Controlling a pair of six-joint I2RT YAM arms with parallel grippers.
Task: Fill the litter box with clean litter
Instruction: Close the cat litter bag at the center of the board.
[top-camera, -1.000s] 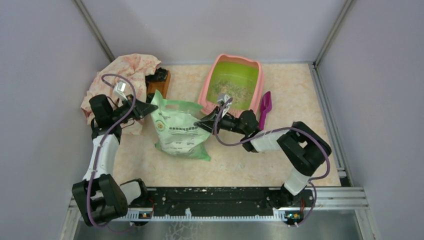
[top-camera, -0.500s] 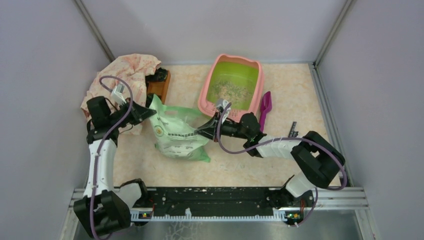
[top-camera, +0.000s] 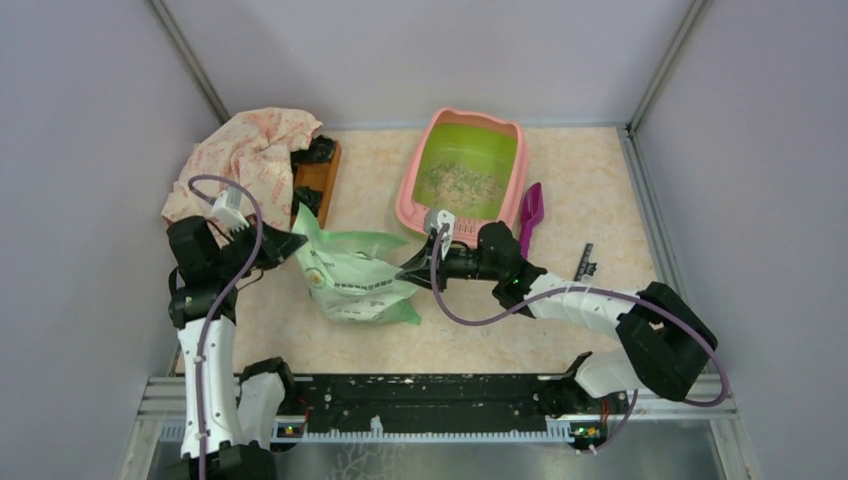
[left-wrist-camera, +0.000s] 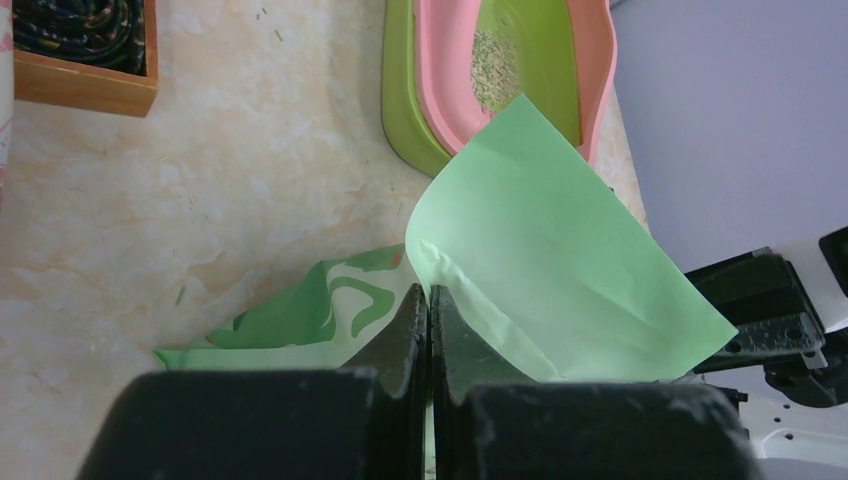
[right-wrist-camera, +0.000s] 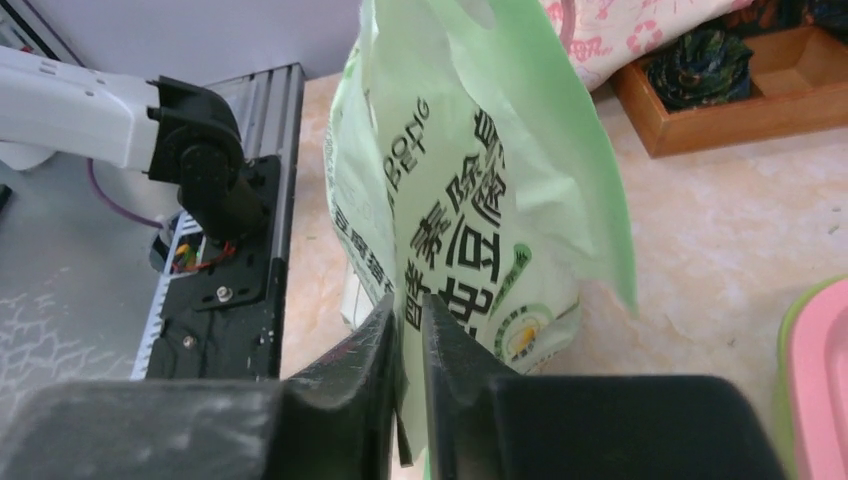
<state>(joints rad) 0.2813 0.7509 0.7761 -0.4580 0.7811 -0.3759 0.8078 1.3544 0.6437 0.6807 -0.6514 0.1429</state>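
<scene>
The litter box (top-camera: 411, 180) with pink rim and lime-green inside stands at the back centre, and a thin patch of clean litter (top-camera: 461, 184) lies in it. The light green printed bag (top-camera: 355, 275) sags low over the table in front of it, stretched between both grippers. My left gripper (top-camera: 290, 245) is shut on the bag's left top corner; in the left wrist view its jaws (left-wrist-camera: 429, 300) pinch the film of the bag (left-wrist-camera: 540, 270). At the bag's right edge my right gripper (top-camera: 405, 272) is slightly open, with the bag (right-wrist-camera: 470, 200) caught between its fingers (right-wrist-camera: 408, 310).
A magenta scoop (top-camera: 530, 215) lies right of the box. A wooden box (top-camera: 315, 180) and a pink patterned cloth (top-camera: 250, 160) sit at the back left. A small dark strip (top-camera: 585, 263) lies behind the right arm. Walls close in on three sides.
Both grippers have moved toward the near edge with the bag. The bag has sunk from upright to a lower, flatter slump, away from the litter box.
</scene>
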